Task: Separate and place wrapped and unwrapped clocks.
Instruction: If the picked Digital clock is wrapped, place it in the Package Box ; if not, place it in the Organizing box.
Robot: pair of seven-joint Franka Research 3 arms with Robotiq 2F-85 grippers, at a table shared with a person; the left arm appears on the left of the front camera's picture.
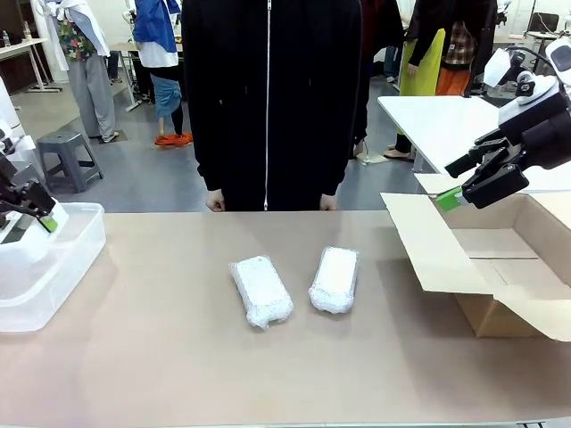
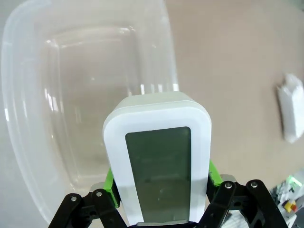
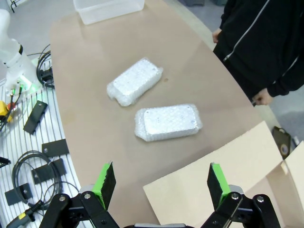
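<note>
The left wrapped clock (image 1: 261,291) and the right wrapped clock (image 1: 335,279) lie side by side, apart, at the middle of the table (image 1: 161,357). The tub (image 1: 53,276) sits at the table's left edge, and above it the left gripper (image 2: 161,178) holds the bare clock (image 2: 159,156). The box (image 1: 500,267) stands at the right edge, with the right gripper (image 3: 161,183) over its flap. A person (image 1: 268,98) stands behind the far edge

My front camera sits on my side of the table (image 1: 161,366) and faces across it to the person (image 1: 268,98) opposite. My left wrist camera looks down along the left gripper (image 2: 161,178), very near the bare clock (image 2: 156,161) between its pads, with the clear tub (image 2: 33,118) just beyond. My right wrist camera looks from higher, past the right gripper (image 3: 161,183). With the front view it shares the nearer wrapped bundle (image 3: 168,122), the farther wrapped bundle (image 3: 135,80) and that tub.
</note>
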